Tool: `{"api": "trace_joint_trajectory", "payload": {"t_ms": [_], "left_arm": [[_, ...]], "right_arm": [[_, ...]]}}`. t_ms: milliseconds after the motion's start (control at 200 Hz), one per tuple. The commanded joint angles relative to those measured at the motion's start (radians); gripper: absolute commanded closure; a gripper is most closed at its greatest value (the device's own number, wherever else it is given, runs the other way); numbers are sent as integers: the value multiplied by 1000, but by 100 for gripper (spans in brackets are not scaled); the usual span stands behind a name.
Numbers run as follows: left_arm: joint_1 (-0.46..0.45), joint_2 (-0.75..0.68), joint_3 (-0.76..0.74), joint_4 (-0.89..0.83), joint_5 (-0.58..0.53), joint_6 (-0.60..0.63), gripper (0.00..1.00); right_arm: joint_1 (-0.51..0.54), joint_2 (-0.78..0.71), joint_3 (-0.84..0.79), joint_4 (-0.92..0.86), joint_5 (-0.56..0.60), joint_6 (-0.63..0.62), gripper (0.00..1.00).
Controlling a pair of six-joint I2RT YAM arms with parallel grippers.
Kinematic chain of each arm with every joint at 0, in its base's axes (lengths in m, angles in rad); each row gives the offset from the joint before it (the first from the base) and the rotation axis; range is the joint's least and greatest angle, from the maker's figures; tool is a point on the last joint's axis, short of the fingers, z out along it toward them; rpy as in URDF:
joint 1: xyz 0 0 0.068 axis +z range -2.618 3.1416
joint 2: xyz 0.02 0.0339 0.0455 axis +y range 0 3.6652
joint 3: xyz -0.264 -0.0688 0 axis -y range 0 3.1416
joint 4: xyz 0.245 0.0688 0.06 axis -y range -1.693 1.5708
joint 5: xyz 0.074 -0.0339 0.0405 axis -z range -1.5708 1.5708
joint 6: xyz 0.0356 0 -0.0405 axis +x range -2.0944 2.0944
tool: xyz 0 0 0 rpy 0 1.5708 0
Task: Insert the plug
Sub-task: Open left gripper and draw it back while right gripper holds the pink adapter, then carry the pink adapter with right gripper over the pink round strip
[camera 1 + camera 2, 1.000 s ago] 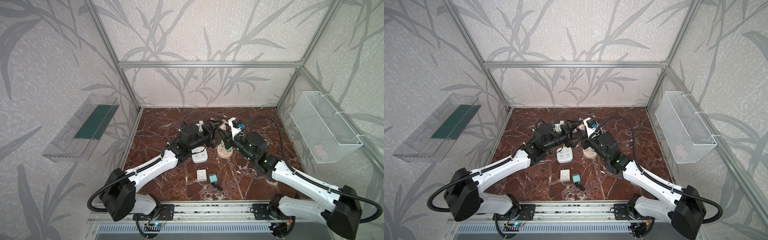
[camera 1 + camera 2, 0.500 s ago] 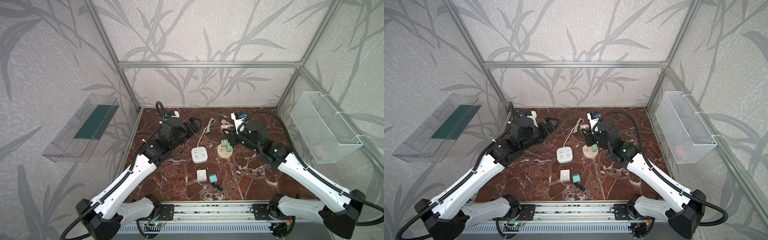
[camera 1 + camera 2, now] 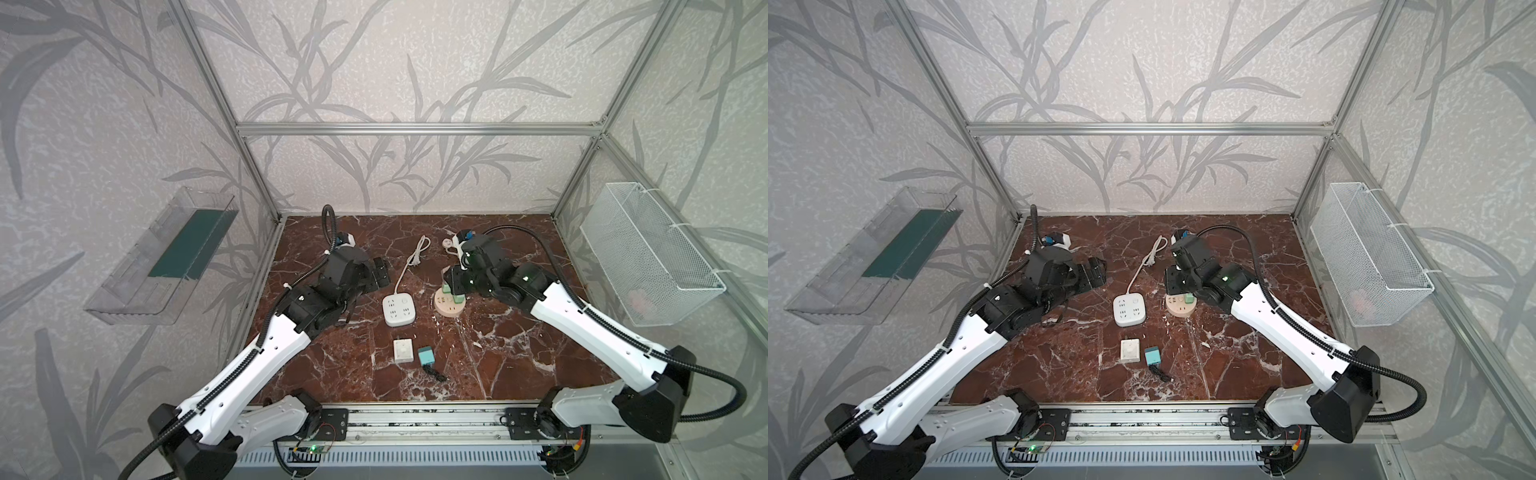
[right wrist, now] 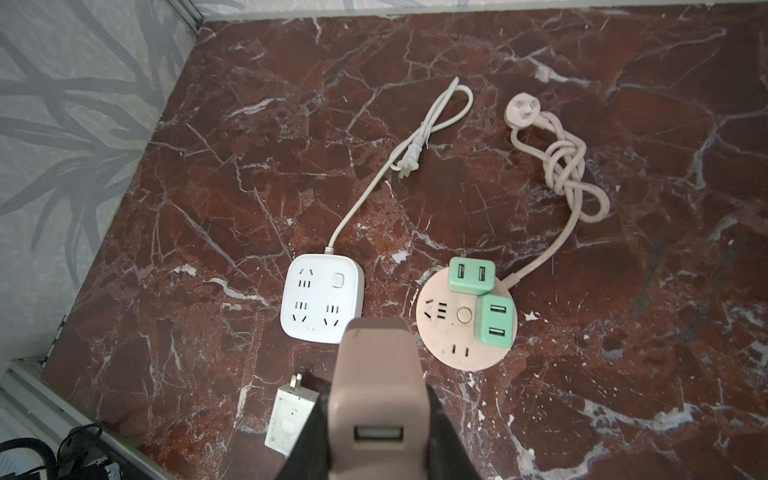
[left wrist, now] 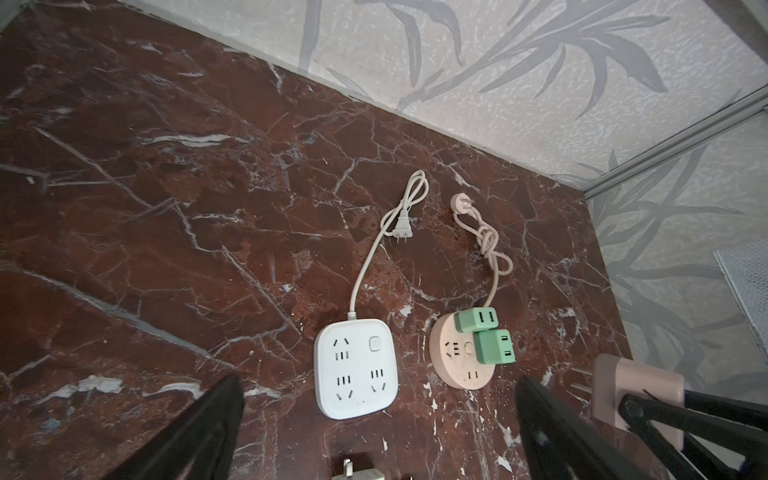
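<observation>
My right gripper (image 4: 376,415) is shut on a pink plug (image 4: 374,374), its USB port facing the wrist camera. In the left wrist view the same plug (image 5: 636,395) shows its prongs pointing toward the round pink power strip (image 5: 459,361). That strip (image 3: 449,306) carries two green plugs (image 4: 482,299). In both top views the right gripper (image 3: 453,280) hangs just above the strip's far side. A white square power strip (image 3: 399,309) lies left of it. My left gripper (image 5: 374,436) is open and empty, and sits left of the white strip (image 3: 1128,308).
A white charger (image 3: 403,351) and a teal adapter (image 3: 426,356) with a short black lead lie in front of the strips. The strips' cords (image 5: 399,216) trail toward the back wall. A wire basket (image 3: 648,257) hangs on the right wall, a clear shelf (image 3: 162,257) on the left.
The left gripper has drawn away from the middle above the strips. The left arm swung back to the left with its gripper open; the right gripper kept hold of the pink plug.
</observation>
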Motion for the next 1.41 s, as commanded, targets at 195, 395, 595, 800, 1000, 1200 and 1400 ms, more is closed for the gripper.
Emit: {"api": "trace_joint_trajectory", "payload": {"t_ms": [195, 395, 595, 800, 1000, 1200, 1400], "left_arm": [[5, -24, -71, 36, -8, 62, 2], [5, 5, -61, 46, 14, 70, 2], [8, 16, -71, 61, 22, 70, 2], [8, 13, -74, 78, 23, 79, 2], [10, 12, -81, 85, 33, 73, 3], [11, -7, -106, 104, 38, 58, 3], [11, 0, -115, 118, 70, 42, 3]], "right_arm": [[5, 69, 105, -79, 28, 1, 100], [2, 115, 140, -99, 14, -7, 100], [-6, 176, 184, -126, 6, -10, 100], [-16, 238, 222, -150, 23, -1, 100], [-31, 303, 259, -170, 18, 2, 100], [-42, 365, 260, -175, 16, 5, 100], [-55, 417, 249, -178, 4, 8, 100]]}}
